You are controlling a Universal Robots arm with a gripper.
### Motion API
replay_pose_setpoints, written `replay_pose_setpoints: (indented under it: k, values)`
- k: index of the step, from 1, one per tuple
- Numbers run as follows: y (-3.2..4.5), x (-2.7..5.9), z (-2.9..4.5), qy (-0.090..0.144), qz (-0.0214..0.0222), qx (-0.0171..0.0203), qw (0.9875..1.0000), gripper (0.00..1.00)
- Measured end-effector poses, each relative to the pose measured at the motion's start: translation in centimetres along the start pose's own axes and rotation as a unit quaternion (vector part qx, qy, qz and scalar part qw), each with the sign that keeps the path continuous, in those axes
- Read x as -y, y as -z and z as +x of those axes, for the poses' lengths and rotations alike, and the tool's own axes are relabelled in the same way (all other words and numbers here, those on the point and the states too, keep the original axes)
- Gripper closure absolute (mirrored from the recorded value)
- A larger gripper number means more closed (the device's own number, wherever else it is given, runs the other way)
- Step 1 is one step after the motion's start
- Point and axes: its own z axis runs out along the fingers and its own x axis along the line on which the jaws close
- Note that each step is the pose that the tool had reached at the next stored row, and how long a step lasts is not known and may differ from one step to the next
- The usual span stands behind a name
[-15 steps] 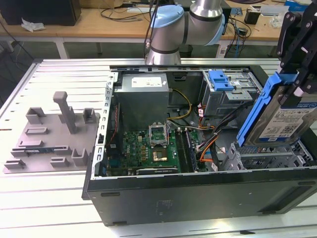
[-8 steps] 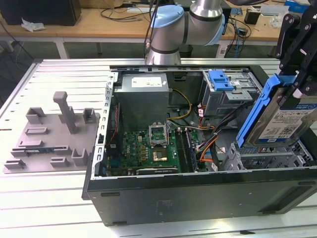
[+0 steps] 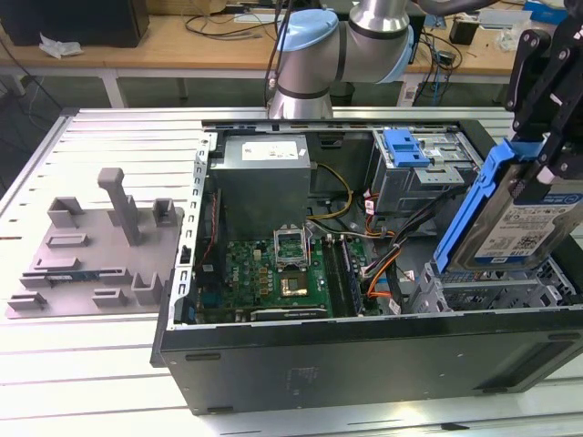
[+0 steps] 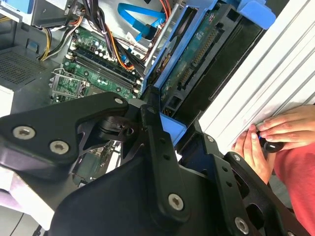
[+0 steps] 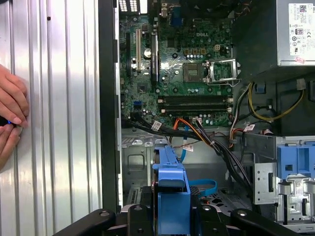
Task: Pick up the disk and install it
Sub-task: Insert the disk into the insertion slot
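Your claw point(image 3: 545, 146) pinches the disk point(image 3: 521, 223) by its upper end. The black fingers press on the blue carrier from either side, so the drive hangs edge-down and tilted above the corner of the computer case point(image 3: 364, 360) at the exterior view's right. Gripping by the plastic frame seems sensible, since it keeps the fingers off the drive's label face and leaves the lower end free. The tilt looks chosen to bring the carrier's long edge towards the open top of the drive cage point(image 3: 483, 293), which sits inside that same corner of the case, just beneath the disk.

The drive is a flat slab of silver metal with a glossy white-and-blue label. Its carrier is a thin frame of matte blue plastic with a rounded tab at the end. The cage is folded sheet steel, pale and punched with holes.

Deeper inside the case lies the green motherboard point(image 3: 273, 273), with the plain grey power-supply box point(image 3: 264, 177) beyond it. A bare blue bracket point(image 3: 405, 146) rests on a bay at the case's far side. Orange, yellow and black cables point(image 3: 383, 259) run across the case between the board and the cage, close enough to the bay to deserve your attention.

Outside the case, a person's hands point(image 4: 275, 132) rest on the ribbed aluminium table point(image 5: 64, 123), closed on something small and dark.
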Motion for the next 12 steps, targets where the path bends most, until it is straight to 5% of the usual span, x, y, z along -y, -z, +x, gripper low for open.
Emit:
replay_pose_setpoints:
  k: [12]
  values:
    - [-0.27, 0.15, 0.12, 0.000, -0.0001, 0.0001, 1.0000, 0.64]
